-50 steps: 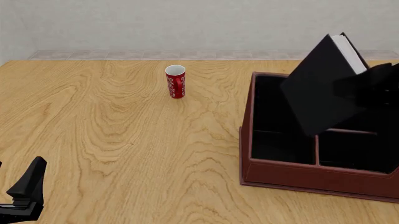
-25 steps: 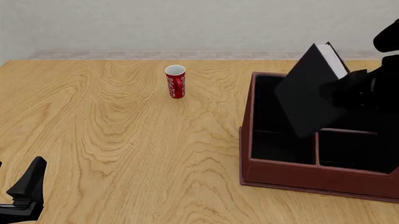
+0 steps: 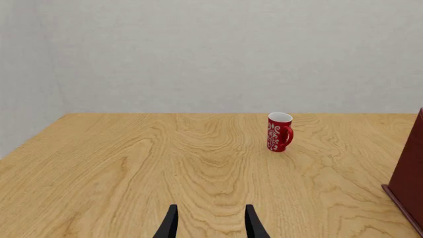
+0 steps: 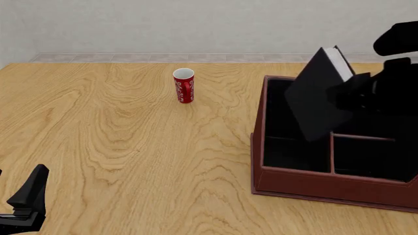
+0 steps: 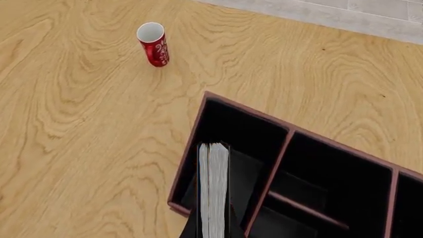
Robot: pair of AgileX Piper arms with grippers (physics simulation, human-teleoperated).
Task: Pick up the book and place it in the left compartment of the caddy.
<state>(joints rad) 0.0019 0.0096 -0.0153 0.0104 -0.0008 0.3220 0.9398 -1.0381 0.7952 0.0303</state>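
Right gripper (image 4: 356, 93): clamped on book (image 4: 318, 98), tilted above caddy (image 4: 294, 182); next, level and lower into left compartment (image 4: 284, 125); left gripper (image 3: 210, 225) parted, idle.

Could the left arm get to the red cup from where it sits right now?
Probably yes: the left gripper is open and faces the red cup across bare table, with nothing between; the caddy sits off to the side.

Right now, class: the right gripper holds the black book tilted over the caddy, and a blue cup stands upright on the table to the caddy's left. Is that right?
Not quite: the cup is red, not blue, as the front view shows. The rest holds: the right gripper holds the book tilted over the caddy.
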